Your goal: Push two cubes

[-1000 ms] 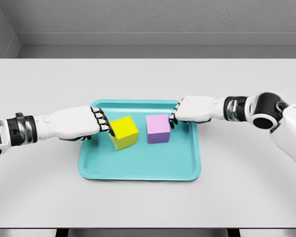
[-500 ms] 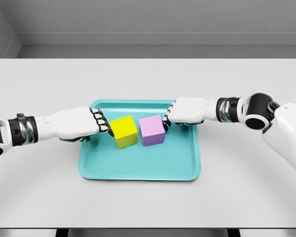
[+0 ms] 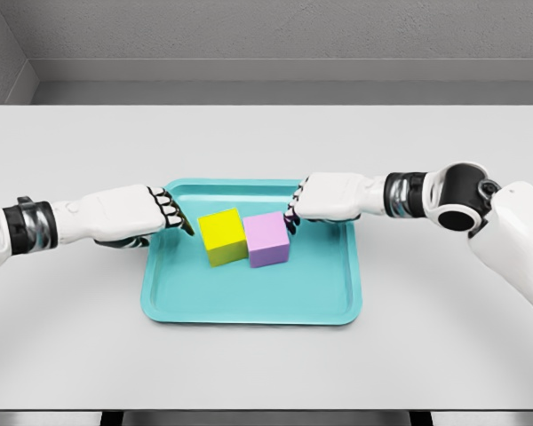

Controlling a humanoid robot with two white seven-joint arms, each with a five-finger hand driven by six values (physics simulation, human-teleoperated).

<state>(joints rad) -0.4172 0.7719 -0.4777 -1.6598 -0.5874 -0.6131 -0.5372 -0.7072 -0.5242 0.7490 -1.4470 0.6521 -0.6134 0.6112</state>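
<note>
Yellow cube (image 3: 223, 236) touching purple cube (image 3: 268, 239), both skewed on tray (image 3: 249, 302).

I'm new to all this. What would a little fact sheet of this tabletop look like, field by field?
surface: grey table
tray: teal tray, middle of the table
yellow cube: on the tray, left side
purple cube: on the tray, its side against the yellow cube
left hand: fingers curled, just left of the yellow cube, small gap
right hand: fingers curled, at the purple cube's upper right corner
</note>
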